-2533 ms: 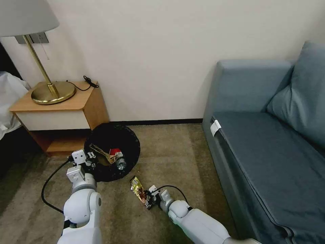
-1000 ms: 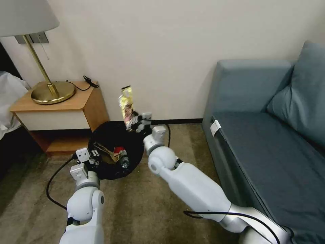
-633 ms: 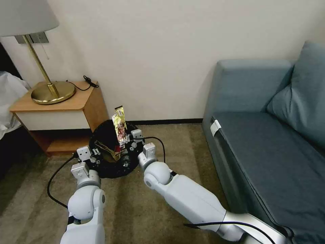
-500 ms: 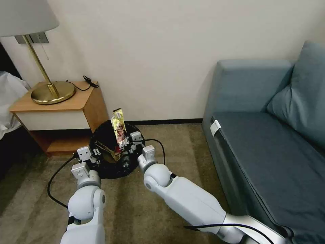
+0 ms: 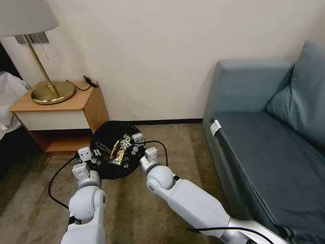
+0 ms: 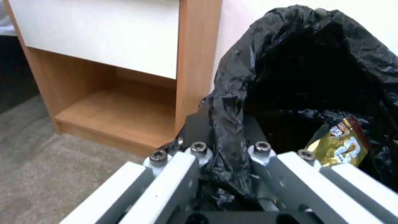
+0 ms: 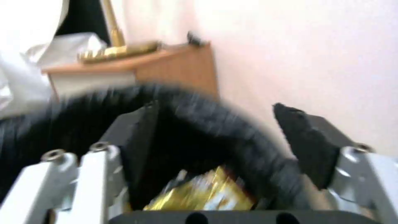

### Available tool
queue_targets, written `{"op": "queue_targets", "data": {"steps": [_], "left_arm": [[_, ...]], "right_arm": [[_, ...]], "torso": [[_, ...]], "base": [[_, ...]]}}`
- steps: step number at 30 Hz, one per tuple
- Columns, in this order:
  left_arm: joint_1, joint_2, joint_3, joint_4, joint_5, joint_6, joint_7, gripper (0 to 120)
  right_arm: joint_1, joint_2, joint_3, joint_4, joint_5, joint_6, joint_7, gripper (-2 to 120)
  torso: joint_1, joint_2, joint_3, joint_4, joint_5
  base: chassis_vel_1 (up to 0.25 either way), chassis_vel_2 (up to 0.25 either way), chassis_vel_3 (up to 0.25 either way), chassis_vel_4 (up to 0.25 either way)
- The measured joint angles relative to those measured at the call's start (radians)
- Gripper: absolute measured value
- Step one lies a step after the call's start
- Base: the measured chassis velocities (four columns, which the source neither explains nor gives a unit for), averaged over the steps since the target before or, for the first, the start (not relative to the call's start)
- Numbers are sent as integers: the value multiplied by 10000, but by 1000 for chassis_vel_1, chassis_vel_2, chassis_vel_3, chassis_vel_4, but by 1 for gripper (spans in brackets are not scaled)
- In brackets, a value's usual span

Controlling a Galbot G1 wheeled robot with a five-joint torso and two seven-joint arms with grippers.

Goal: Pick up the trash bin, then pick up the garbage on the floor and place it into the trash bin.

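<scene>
right hand (image 5: pixel 132 146) open over trash bin (image 5: pixel 101 135), left hand (image 6: pixel 226 155) clamping rim

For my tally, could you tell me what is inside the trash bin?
A brown-gold snack wrapper lies on top inside the trash bin. Anything beneath it is covered.

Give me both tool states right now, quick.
Left tool: shut on the trash bin rim, bag pinched.
Right tool: open over the bin; snack wrapper lies inside.
</scene>
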Motion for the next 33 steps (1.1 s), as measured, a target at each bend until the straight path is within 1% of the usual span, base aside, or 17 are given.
{"op": "queue_targets", "data": {"steps": [2,3,5,11,13,14,16,17,19,20,22,23,24,26,28,31,33], "left_arm": [[32,0,46,36,4,-22,-25,4],[32,0,46,36,4,-22,-25,4],[134,0,54,119,-70,-119,-96,4],[267,0,-248,191,-524,-296,-296,4],[297,2,-504,254,-948,-412,-642,4],[297,2,-504,254,-948,-412,-642,4],[273,85,-585,404,-1664,-458,-1504,4],[273,85,-585,404,-1664,-458,-1504,4],[81,174,-697,606,-2422,-504,-2331,4],[81,174,-697,606,-2422,-504,-2331,4],[-149,289,-900,785,-3309,-517,-2991,4],[-149,289,-900,785,-3309,-517,-2991,4],[-276,369,-1079,876,-3874,-514,-3325,4],[-330,408,-1208,920,-4191,-504,-3501,4],[-371,507,-1444,1020,-4956,-420,-3874,4],[-464,586,-1654,1320,-5657,-395,-4097,4],[-524,597,-1735,1480,-5814,-402,-4148,4]], "right_arm": [[-141,-155,731,551,-103,5,-86,87],[-141,-155,731,551,-103,5,-86,87],[-526,-245,1630,1146,31,-76,-105,96],[-1663,-366,3270,1810,43,29,-337,100],[-2572,-585,3921,2099,79,123,-595,100],[-2572,-585,3921,2099,79,123,-595,100],[-3199,-666,4380,1988,-81,435,-868,99],[-3199,-666,4380,1988,-81,435,-868,99],[-3441,-612,4599,1817,-109,565,-886,99],[-3441,-612,4599,1817,-109,565,-886,99],[-3497,-558,4639,1692,-142,595,-847,98],[-3497,-558,4639,1692,-142,595,-847,98],[-3510,-544,4625,1659,-188,597,-805,98],[-3527,-537,4619,1657,-208,597,-784,98],[-3596,-515,4638,1691,-234,597,-733,98],[-3628,-466,4640,1713,-305,597,-677,98],[-3639,-435,4639,1713,-319,594,-662,98]], "torso": [[0,0,0,1,1],[0,0,0,1,1],[0,1,0,-2,0],[0,0,0,0,1],[0,0,0,-3,3],[0,0,0,-3,3],[0,0,-1,-2,0],[0,0,-1,-2,0],[0,0,0,-1,0],[0,0,0,-1,0],[0,0,0,0,0],[0,0,0,0,0],[0,1,0,-1,-1],[0,0,-1,0,-1],[0,0,0,1,0],[0,1,0,0,-1],[0,0,0,0,-1]], "base": [[0,0,0,0],[0,0,0,0],[0,0,0,0],[0,0,0,0],[0,0,0,0],[0,0,0,0],[0,0,0,0],[0,0,0,0],[0,0,0,0],[0,0,0,0],[0,0,0,0],[0,0,0,0],[0,0,0,0],[0,0,0,0],[0,0,0,0],[0,0,0,0],[0,0,0,0]]}}
